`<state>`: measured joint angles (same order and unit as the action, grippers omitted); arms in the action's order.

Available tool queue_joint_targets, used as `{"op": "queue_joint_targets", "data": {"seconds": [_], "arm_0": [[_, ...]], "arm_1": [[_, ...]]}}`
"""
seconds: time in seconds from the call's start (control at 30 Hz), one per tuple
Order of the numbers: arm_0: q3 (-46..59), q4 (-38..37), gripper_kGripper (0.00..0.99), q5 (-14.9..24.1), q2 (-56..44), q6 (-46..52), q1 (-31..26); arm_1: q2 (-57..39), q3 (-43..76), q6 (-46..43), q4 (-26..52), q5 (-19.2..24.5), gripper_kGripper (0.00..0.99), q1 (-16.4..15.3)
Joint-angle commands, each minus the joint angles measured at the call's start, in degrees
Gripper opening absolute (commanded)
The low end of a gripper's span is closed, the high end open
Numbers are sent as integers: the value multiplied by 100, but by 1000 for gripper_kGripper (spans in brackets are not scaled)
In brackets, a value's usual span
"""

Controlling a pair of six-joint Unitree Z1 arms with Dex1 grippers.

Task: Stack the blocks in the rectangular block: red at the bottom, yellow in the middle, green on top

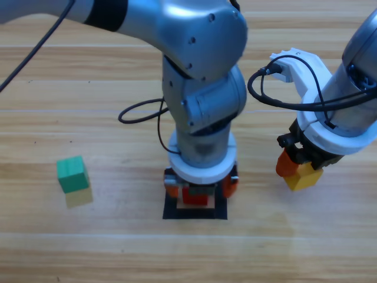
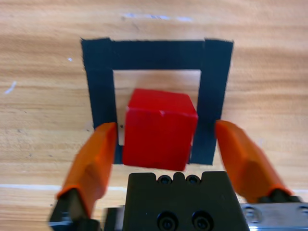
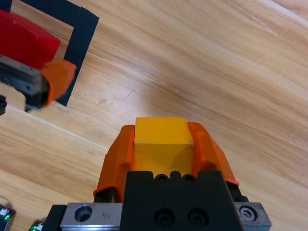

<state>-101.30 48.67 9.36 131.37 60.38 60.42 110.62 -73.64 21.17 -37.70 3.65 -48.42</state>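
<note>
Wooden tabletop [image 1: 106, 76] carries the black tape square [image 1: 172, 213], and everything here is placed from that square. Inside its hollow centre sits the red cube [image 2: 160, 129], with the left gripper [image 2: 161, 139] down over it, its 2 jaws spread a little wider than the cube and clear of both side faces. That looks like step 1 ending: red set down and released. To the right of the square, the right gripper [image 3: 163, 139] hangs above the wood with its jaws closed on the yellow cube [image 3: 162, 131]. The green cube [image 1: 72, 174] lies well to the left of the square. Next, I judge, the left arm must lift clear before yellow can come over and settle squarely on red.
</note>
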Motion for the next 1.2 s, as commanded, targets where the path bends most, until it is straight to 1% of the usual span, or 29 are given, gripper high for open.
{"op": "queue_joint_targets", "data": {"seconds": [0.03, 0.27, 0.47, 0.53, 0.6, 0.7, 0.73, 0.8, 0.87, 0.97, 1.07, 1.13, 1.17, 1.2], "arm_0": [[-39, 90, 990, 84, 152, 52, 207], [-56, 107, 990, 172, -165, 79, 207], [-205, 459, 990, 242, -850, 79, 199], [-522, 819, 990, 268, -1114, 70, 199], [-1023, 1373, 990, 383, -1325, 88, 199], [-1779, 2261, 990, 532, -1518, 123, 199], [-1840, 2489, 990, 611, -1685, 149, 199], [-1603, 2665, 990, 752, -2054, 158, 199], [-1137, 2726, 990, 928, -2546, 114, 181], [-293, 2718, 990, 1279, -3478, -211, 84], [260, 2674, 990, 1657, -4084, -668, 76], [673, 2436, 989, 1824, -4357, -985, 76], [1016, 2190, 985, 1894, -4577, -1169, 76], [1561, 1707, 988, 1912, -4928, -1486, 76]], "arm_1": [[-322, 78, -26, -62, 30, 0, 157], [-322, 8, 18, -159, 74, 0, 157], [-305, -203, 115, -440, 127, 0, 131], [-305, -326, 159, -581, 145, 0, 96], [-261, -502, 282, -792, 145, 0, 8], [-67, -933, 519, -1143, 153, 0, -247], [12, -1091, 651, -1240, 206, 0, -353], [152, -1346, 888, -1346, 215, 0, -555], [328, -1601, 1266, -1451, 241, 0, -731], [697, -2111, 1706, -1697, 250, 0, -994], [1075, -2647, 1917, -1935, 329, 0, -1196], [1313, -2937, 2057, -2058, 355, 0, -1275], [1453, -3086, 2136, -2119, 364, 0, -1311], [1585, -3244, 2233, -2198, 364, 0, -1328]]}}
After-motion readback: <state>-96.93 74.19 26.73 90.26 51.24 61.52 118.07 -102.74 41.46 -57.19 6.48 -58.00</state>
